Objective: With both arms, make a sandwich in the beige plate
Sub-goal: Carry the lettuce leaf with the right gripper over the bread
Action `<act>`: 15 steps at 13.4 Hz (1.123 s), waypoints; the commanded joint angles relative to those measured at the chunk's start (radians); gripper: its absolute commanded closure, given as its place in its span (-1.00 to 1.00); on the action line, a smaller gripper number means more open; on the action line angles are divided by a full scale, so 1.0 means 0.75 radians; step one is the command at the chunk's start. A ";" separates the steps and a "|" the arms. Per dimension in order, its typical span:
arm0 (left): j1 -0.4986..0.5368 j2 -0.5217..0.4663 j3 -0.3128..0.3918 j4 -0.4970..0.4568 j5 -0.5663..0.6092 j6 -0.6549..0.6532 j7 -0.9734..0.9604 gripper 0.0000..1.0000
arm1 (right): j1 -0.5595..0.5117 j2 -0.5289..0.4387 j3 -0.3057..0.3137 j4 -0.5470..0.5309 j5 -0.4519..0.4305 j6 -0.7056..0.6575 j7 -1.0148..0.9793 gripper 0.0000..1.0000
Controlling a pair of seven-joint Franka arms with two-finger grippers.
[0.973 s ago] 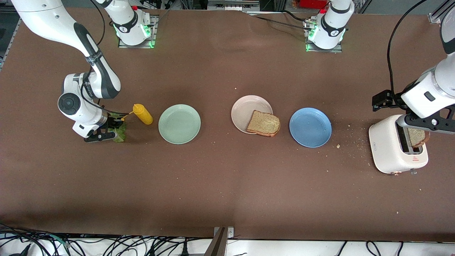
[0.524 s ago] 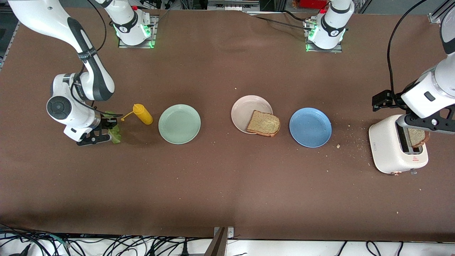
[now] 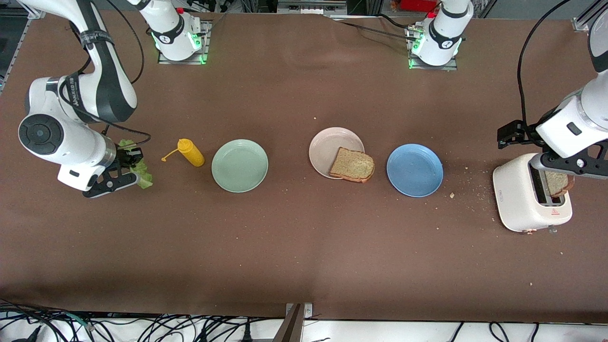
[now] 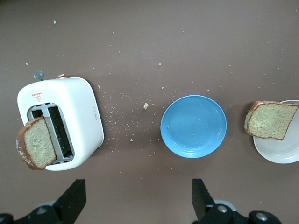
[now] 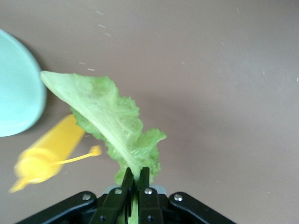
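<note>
Lettuce lifted clear of table.
Right gripper (image 5: 132, 183) clenched on lettuce leaf (image 5: 108, 122), raised; left gripper (image 4: 136, 201) released over toaster (image 4: 70, 116); beige plate (image 3: 327, 147) next.

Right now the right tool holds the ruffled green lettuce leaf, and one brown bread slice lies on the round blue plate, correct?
Not quite. The right tool does hold the ruffled green lettuce leaf, but the front view shows the brown bread slice on the round beige plate, overhanging its rim; the round blue plate holds nothing.
</note>
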 commanded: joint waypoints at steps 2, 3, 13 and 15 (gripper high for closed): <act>0.007 -0.018 -0.006 0.000 0.024 -0.018 -0.009 -1.00 | 0.004 -0.005 0.215 0.152 -0.003 -0.185 0.039 1.00; 0.007 -0.018 -0.006 0.000 0.024 -0.018 -0.009 -1.00 | 0.014 -0.015 0.288 0.153 -0.003 -0.183 0.098 1.00; 0.021 -0.018 -0.002 0.000 0.024 -0.018 0.050 -1.00 | 0.376 0.193 0.500 0.140 0.101 0.401 0.588 1.00; 0.038 -0.020 -0.002 0.000 0.022 -0.018 0.054 -1.00 | 0.431 0.293 0.500 0.140 0.138 0.583 0.630 1.00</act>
